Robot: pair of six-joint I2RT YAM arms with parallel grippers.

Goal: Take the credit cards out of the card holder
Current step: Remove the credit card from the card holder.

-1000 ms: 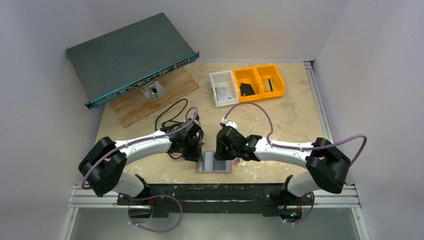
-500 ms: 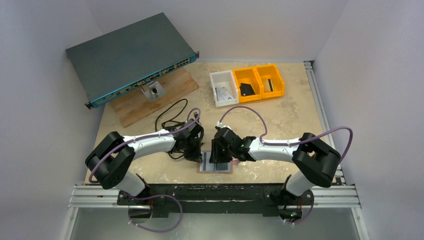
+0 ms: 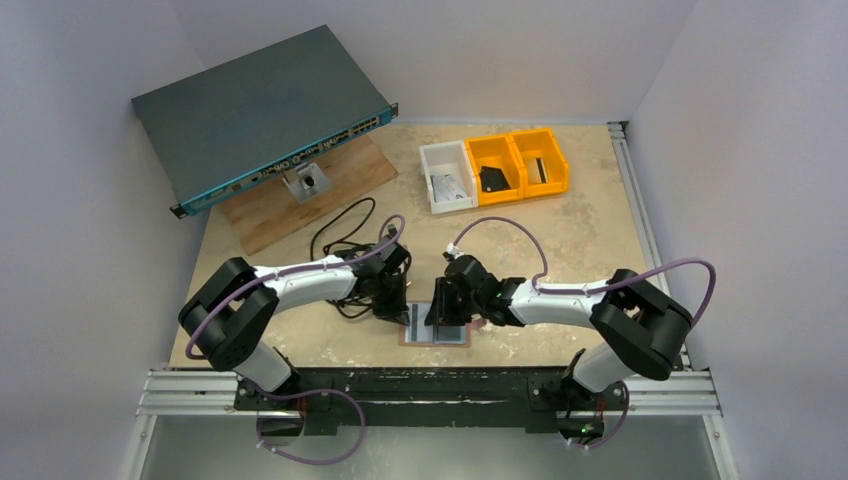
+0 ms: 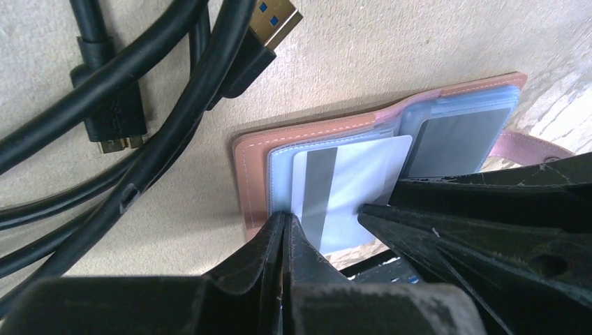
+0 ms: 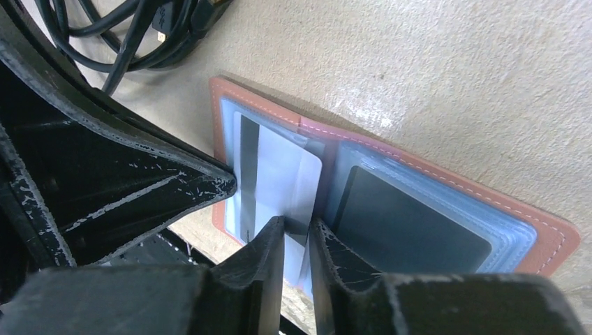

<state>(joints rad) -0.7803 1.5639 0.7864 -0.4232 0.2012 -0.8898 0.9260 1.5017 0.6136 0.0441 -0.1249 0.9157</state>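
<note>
White card's [image 4: 352, 195] near edge behind end effectors.

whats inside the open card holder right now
The card holder lies open with clear pockets. One half holds a white card with a dark stripe, the other a dark grey card. The claws cover the near edge, so any further cards are hidden.

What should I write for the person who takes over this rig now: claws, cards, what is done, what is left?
Left claw: shut, tips at the near edge of the open card holder; whether it pinches it, unclear.
Right claw: narrowly open, astride the near edge of the white striped card.
Holder lies open flat on the table, between the arms.
Done: holder opened; white card sits askew, partly out of its clear pocket.
Left: pull the white card free, then the dark card, fully in the other half's pocket.
</note>
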